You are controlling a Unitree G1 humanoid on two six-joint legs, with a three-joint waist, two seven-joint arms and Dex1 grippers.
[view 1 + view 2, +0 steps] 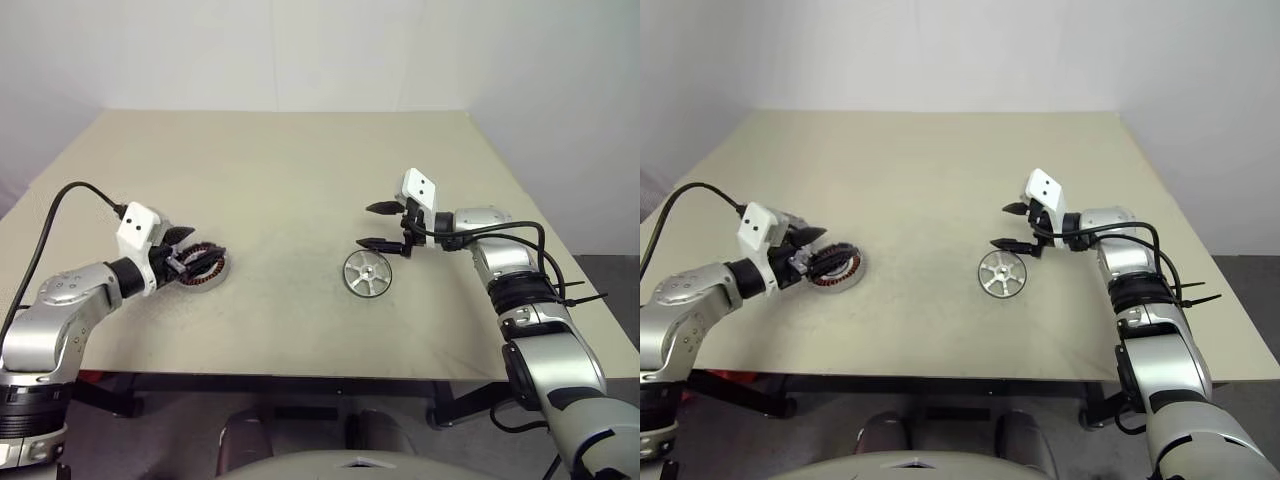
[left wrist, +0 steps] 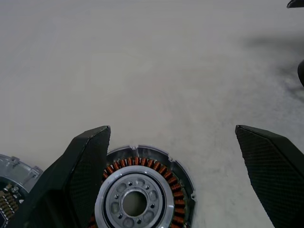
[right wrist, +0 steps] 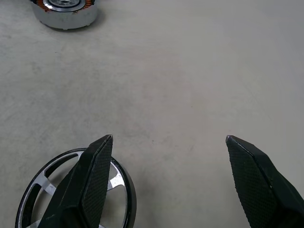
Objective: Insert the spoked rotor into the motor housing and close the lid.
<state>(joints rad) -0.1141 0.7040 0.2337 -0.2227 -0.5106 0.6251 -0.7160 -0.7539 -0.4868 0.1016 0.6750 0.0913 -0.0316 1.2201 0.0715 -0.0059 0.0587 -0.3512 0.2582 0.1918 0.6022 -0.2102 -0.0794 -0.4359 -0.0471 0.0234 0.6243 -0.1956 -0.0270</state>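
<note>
Centrally on the matte beige bench (image 1: 300, 180) lies one flat silver spoked rotor (image 1: 367, 273) (the right hand (image 1: 381, 226) gapes empty above); one copper-wound dark ring housing (image 1: 203, 267) sits below the wide-open left hand (image 1: 195, 250) fingers, ungripped.

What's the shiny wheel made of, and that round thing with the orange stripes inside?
The rotor looks like bare silver metal, maybe aluminium: it shines and has crisp cut-out spokes. The housing seems mixed: the orange stripes look like copper wire coils, the silver centre with small holes looks like machined metal, and the outer ring is silvery, probably metal too.
</note>
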